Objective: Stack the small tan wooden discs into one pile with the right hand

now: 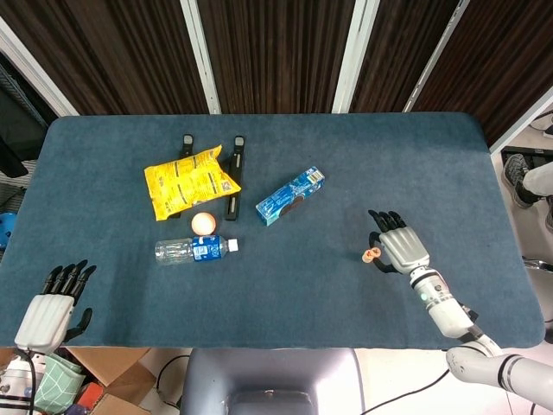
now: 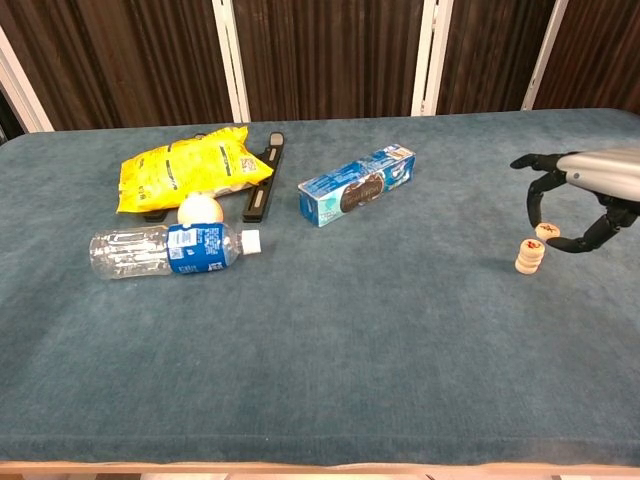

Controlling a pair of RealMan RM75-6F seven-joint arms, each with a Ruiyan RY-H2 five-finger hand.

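A short pile of tan wooden discs (image 2: 529, 258) stands on the blue cloth at the right side of the table. My right hand (image 2: 585, 190) hovers beside it and pinches one more tan disc (image 2: 546, 231) between thumb and a finger. That disc hangs just above the pile and slightly to its right, apart from it. In the head view the right hand (image 1: 402, 249) has its fingertips over the pile (image 1: 369, 256), and the held disc and pile overlap there. My left hand (image 1: 52, 307) rests at the table's near left corner, fingers spread and holding nothing.
Near the middle lies a blue snack box (image 2: 357, 185), and left of it a yellow chip bag (image 2: 190, 165), a small pale ball (image 2: 199, 209), a plastic bottle (image 2: 170, 250) on its side and a black bar (image 2: 262, 188). The table's right edge (image 1: 510, 216) is close to the right hand.
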